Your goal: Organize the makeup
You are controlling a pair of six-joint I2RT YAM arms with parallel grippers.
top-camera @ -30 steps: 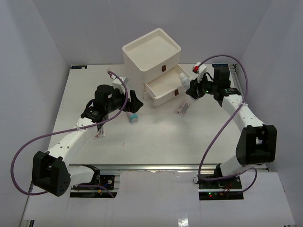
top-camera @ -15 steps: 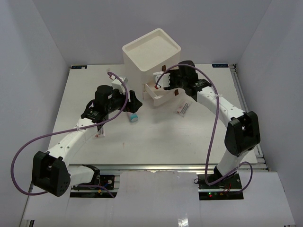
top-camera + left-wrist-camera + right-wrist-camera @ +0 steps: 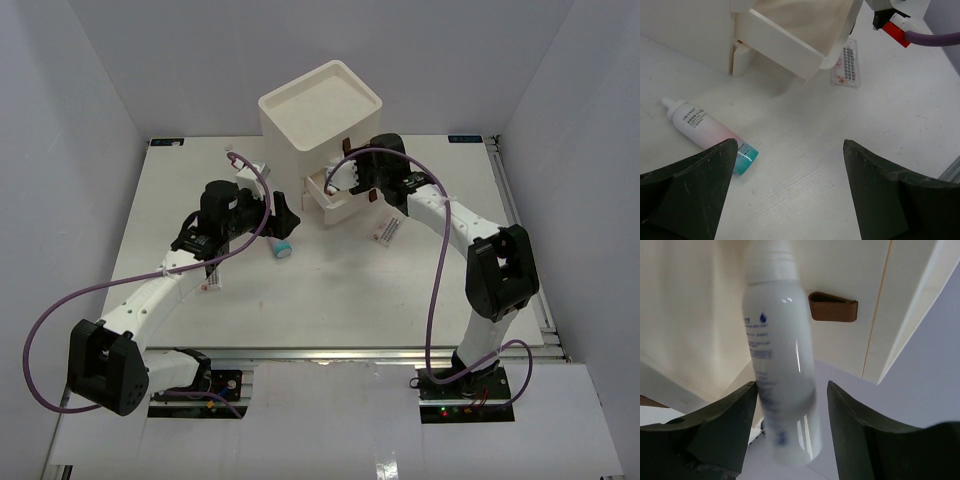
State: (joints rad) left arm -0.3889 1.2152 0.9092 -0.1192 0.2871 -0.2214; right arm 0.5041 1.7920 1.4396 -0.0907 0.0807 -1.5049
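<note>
White bottle: smooth white plastic bottle with small blue print (image 3: 782,365), lying roughly level between the right tool's fingers, in front of the open drawer. It is blurred.
Right tool (image 3: 792,387): one finger on each side of the bottle. Cannot tell whether it is clamped or loose.
Drawer: open drawer (image 3: 790,40) of the big white three-drawer box (image 3: 320,110) with dark red handles (image 3: 832,307). The inside shows cream where seen. Contents cannot be told.
Tube: white-to-pink tube with teal end (image 3: 707,135), flat on the white tabletop (image 3: 330,290), near the box's foot.
Left tool (image 3: 789,150): fingers wide apart, nothing between them. The tube lies just outside its left finger.
Packets: flat white red-printed packet (image 3: 846,62), just beyond the drawer's corner. A second packet (image 3: 211,280) lies beside the left arm.
Room: broad bare tabletop from tube and packet to the near edge. The drawer juts out over it.
</note>
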